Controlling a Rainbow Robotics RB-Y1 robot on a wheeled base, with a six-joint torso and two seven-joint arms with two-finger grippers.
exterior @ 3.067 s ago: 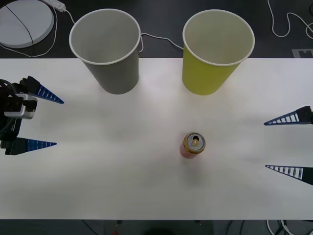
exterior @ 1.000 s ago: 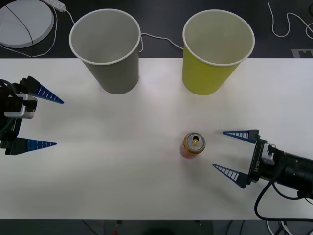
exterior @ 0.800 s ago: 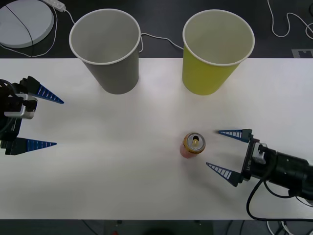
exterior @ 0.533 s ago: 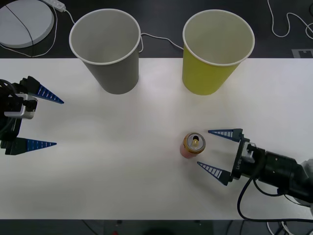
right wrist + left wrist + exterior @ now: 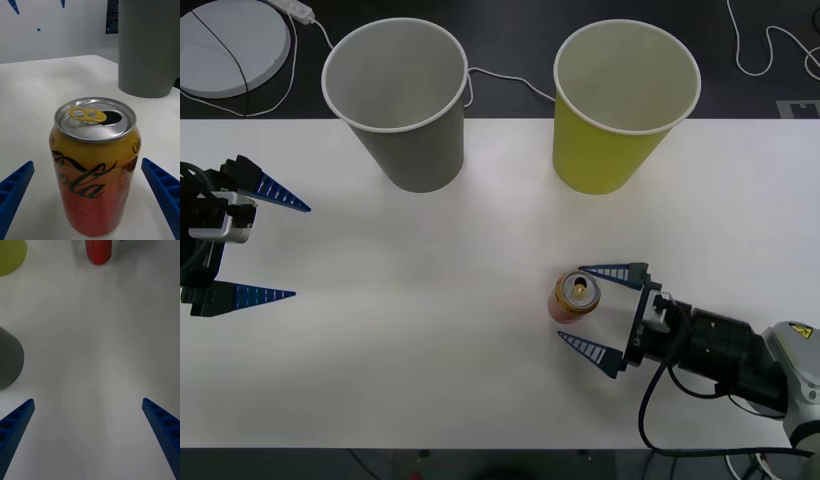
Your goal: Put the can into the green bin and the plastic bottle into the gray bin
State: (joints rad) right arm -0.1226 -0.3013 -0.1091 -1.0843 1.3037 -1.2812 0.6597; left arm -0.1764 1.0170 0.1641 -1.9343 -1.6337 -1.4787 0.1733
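Nothing has been binned yet. The can [image 5: 576, 296] stands upright on the white worktop [image 5: 430, 330], right of centre and toward the near edge, with its pull-tab top facing up. The right tool [image 5: 584, 306] is spread wide, one blue finger on either side of the can; in the right wrist view the can [image 5: 93, 165] sits squarely between the two fingers with a gap on each side, so by my judgement the grasp is lined up but not closed. What remains for the can is to close on it, lift it and carry it to the green bin [image 5: 625, 100], which stands at the far edge of the worktop, right of centre and well apart from the can. The gray bin [image 5: 395, 100] stands at the far edge left of centre; both bins look empty from above. No plastic bottle can be seen on the worktop, so that half of the task cannot be judged.

The left tool [image 5: 260, 245] waits at the far left of the worktop, released, holding nothing.

The worktop is plain, matte white and otherwise bare. Beyond its far edge lies dark floor with white cables [image 5: 770, 50] and a round pale disc [image 5: 230, 45] at the far left.
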